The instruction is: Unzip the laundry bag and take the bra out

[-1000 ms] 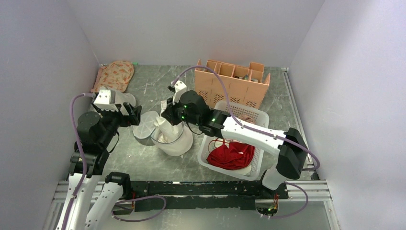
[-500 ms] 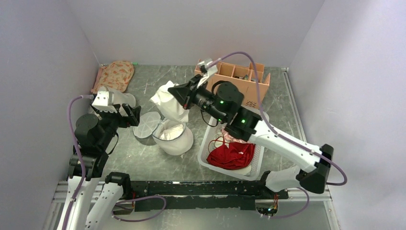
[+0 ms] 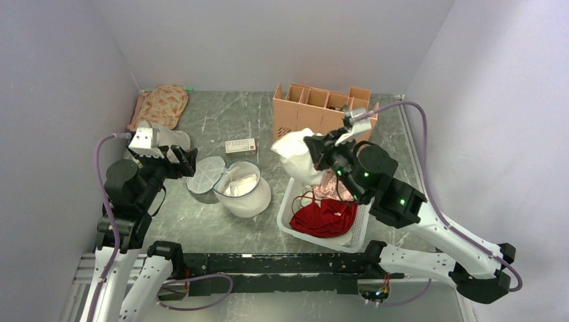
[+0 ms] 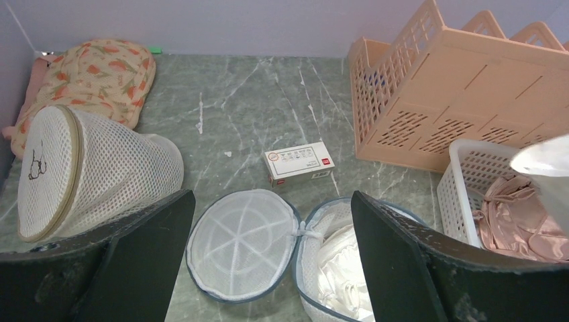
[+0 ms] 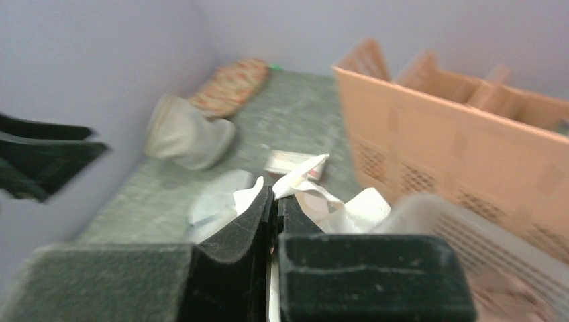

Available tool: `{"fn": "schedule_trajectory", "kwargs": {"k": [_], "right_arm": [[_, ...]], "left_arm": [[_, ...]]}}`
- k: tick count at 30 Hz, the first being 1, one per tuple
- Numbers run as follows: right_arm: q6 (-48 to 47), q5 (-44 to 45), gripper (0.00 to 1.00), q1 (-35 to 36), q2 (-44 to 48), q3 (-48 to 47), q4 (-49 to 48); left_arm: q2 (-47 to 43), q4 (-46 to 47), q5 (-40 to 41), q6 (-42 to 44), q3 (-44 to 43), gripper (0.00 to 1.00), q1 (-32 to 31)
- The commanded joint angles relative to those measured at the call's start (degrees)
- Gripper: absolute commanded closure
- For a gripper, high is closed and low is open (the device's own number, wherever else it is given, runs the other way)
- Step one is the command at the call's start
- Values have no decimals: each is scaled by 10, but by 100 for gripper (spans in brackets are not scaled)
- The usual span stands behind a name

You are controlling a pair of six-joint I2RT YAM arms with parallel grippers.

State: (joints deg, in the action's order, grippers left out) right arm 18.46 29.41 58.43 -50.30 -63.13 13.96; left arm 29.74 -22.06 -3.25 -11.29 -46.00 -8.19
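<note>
The laundry bag (image 3: pixel 253 200) is fine white mesh, soft and matt. The bra (image 3: pixel 295 153) looks like smooth white cloth. The worktop (image 4: pixel 255 107) is grey, marble-veined and dull. The organiser (image 4: pixel 470 100) is perforated peach plastic. The basket (image 4: pixel 463 181) is white plastic lattice, and the garment (image 4: pixel 516 215) in it is glossy pink satin.

At the back, a broad strip of the table (image 3: pixel 218 111) is lying open between the floral pouch (image 3: pixel 160 106) and the orange organizer (image 3: pixel 324 119); only a small box (image 3: pixel 240 145) is sitting at its near side. The open laundry bag (image 3: pixel 243 191) and its flap (image 3: pixel 204 174) are filling the middle. The white basket (image 3: pixel 286 204) is standing just beside them, leaving a narrow gap.

The right gripper (image 3: pixel 312 151), closed on the bra (image 3: pixel 293 149), is hanging over the basket's far corner, near the organizer. The left gripper (image 4: pixel 272 196), jaws wide apart, is hovering near the flap, and the cream mesh bag (image 4: pixel 94 171) is blocking its left side.
</note>
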Motion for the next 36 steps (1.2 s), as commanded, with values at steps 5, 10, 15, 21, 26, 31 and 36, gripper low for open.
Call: {"fn": "schedule_trajectory", "kwargs": {"k": [5,10,15,21,26,31,36], "right_arm": [[83,144,100,-2,44,62,184],[161,6,65,-2,21,183,99],[155,-65,49,-2,-23,193,80],[114,-19,33,-2,16,187,78],[112,-12,25,-2,43,207,67],[111,-57,21,-2,16,218,41],[96,-150,16,-2,-31,234,-37]], "left_arm": [[18,26,-17,8,2,2,5],[18,24,-14,7,4,2,5],[21,24,-2,7,3,2,5],[30,23,-14,6,3,2,5],[28,24,-3,6,4,2,5],[45,21,-13,5,2,2,5],[51,22,-10,5,3,2,5]]}}
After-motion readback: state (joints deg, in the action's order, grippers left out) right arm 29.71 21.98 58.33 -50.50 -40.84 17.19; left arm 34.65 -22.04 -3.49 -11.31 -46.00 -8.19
